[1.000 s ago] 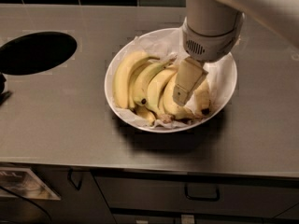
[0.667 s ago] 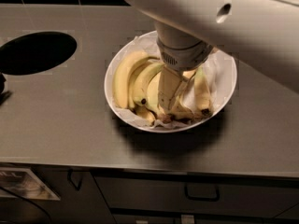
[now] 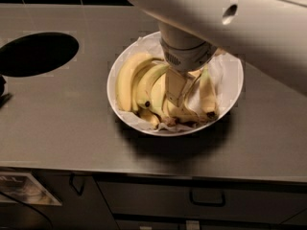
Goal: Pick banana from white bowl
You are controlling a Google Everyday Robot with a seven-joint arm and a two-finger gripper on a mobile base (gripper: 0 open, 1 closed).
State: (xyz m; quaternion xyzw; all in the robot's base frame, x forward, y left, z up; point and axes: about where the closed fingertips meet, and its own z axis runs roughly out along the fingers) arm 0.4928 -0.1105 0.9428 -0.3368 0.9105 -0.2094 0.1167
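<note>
The white bowl [image 3: 235, 87] stands on the steel counter, lined with crinkled white paper. A bunch of long curved yellow bananas [image 3: 136, 83] fills its left half. The single short banana [image 3: 207, 92] lies at the right side of the bowl, its dark tip toward the front. My gripper [image 3: 176, 94] hangs from the big white arm and reaches down into the middle of the bowl. It sits between the bunch and the single banana, just left of the single banana. The arm hides the bowl's back rim.
A black oval opening [image 3: 36, 54] is cut into the counter [image 3: 62, 123] at the far left. A dark object [image 3: 2, 94] sits at the left edge. The counter's front edge runs below the bowl, with drawer handles [image 3: 207, 200] beneath it.
The gripper has moved slightly left over the middle of the bowl. The arm has swung over and now covers more of the top of the view.
</note>
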